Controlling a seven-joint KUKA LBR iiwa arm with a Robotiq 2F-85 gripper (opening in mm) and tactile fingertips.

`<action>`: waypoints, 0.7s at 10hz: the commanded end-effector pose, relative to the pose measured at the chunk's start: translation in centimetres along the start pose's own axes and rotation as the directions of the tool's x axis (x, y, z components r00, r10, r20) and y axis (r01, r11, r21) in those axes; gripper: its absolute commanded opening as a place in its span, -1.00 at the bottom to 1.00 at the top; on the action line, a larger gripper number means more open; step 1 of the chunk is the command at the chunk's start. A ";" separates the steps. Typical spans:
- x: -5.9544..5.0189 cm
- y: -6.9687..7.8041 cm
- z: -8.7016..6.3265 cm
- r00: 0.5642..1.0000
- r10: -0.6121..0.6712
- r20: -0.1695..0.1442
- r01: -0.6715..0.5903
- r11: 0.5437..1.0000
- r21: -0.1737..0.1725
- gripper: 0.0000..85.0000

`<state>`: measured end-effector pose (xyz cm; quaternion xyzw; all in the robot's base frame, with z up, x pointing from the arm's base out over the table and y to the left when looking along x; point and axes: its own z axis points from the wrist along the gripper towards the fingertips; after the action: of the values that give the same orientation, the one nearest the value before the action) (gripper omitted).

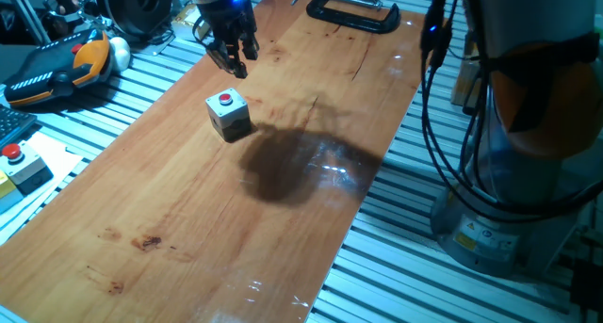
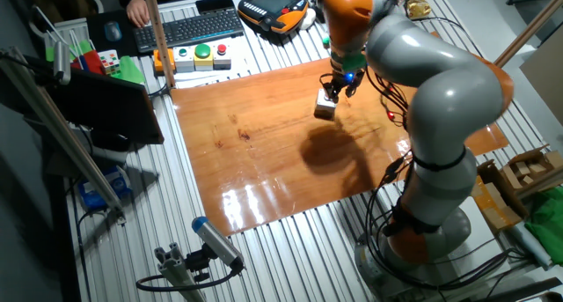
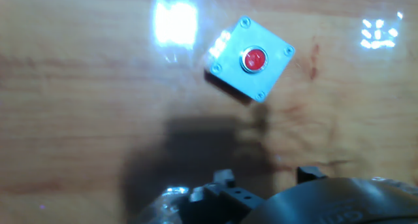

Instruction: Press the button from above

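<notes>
The claw (image 1: 229, 48) hangs above the worktop (image 1: 188, 219), apart from the button (image 1: 225, 101), holding nothing. Its fingertips are dark against the brown worktop in one fixed view, and whether there is a gap between them cannot be told there. The other fixed view shows the claw (image 2: 335, 84) only small, partly merged with the button box (image 2: 325, 106) just below it. In the hand view the fingers' (image 3: 225, 185) tips show near the bottom edge, with a gap between them. That view alone shows the button (image 3: 255, 57) from straight above: a red cap centred on a grey square box with a corner screw at each corner, turned askew, standing on the worktop (image 3: 78, 119).
</notes>
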<state>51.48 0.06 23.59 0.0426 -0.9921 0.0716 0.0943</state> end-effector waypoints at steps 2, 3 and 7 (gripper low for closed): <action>0.0 0.0 0.0 0.997 -0.011 -0.075 0.011 1.000 0.000 -0.98; 0.0 0.0 0.0 0.997 -0.013 -0.071 0.013 1.000 -0.001 -0.98; 0.1 0.0 0.0 0.998 -0.026 -0.064 0.026 1.000 -0.006 -0.98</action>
<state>51.40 0.05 23.58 0.0525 -0.9881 0.0692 0.1270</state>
